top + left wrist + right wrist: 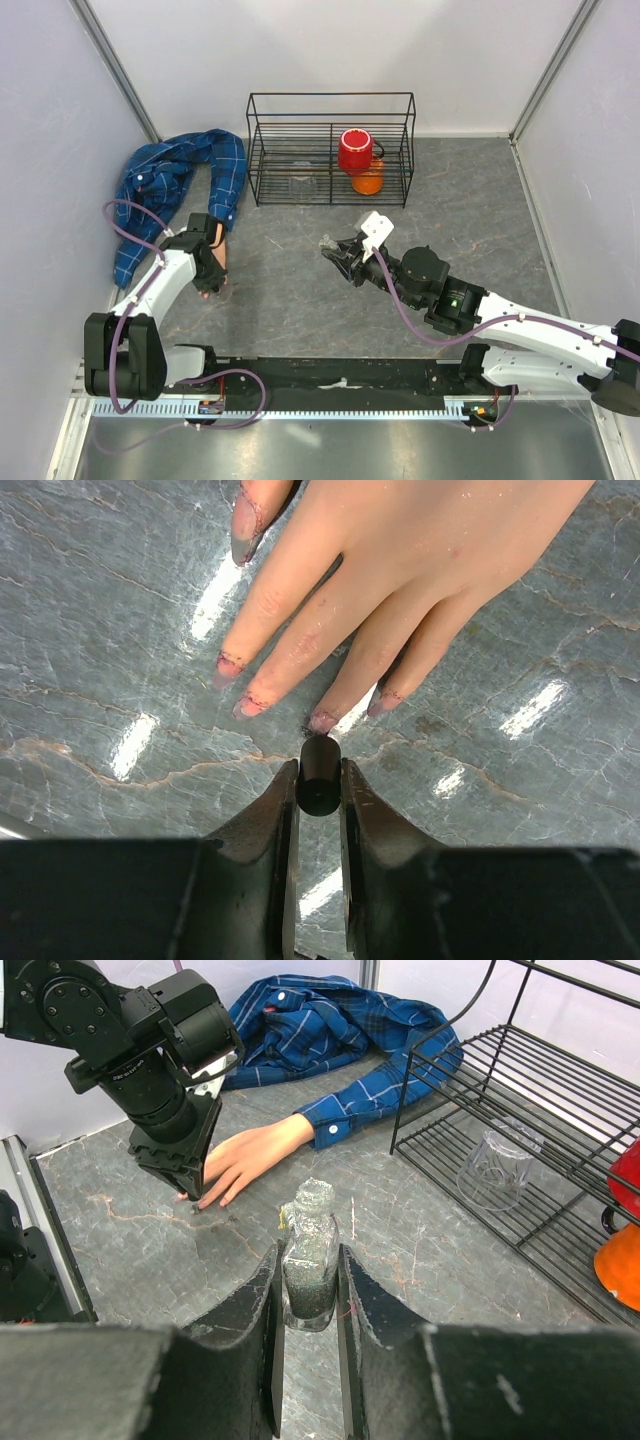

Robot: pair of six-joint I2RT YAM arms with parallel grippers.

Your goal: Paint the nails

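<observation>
Painting step, I judge: the left claw (318, 770), nearly closed, pinches a dark brush handle (319, 783), the nails (322, 721) just ahead of its tips. The right claw (309, 1295) clamps the polish bottle (309, 1245); next needs a short, fine forward stroke.

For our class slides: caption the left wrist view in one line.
Left end effector holds a small black cylinder close to the smudged nails of the fake hand.
</observation>
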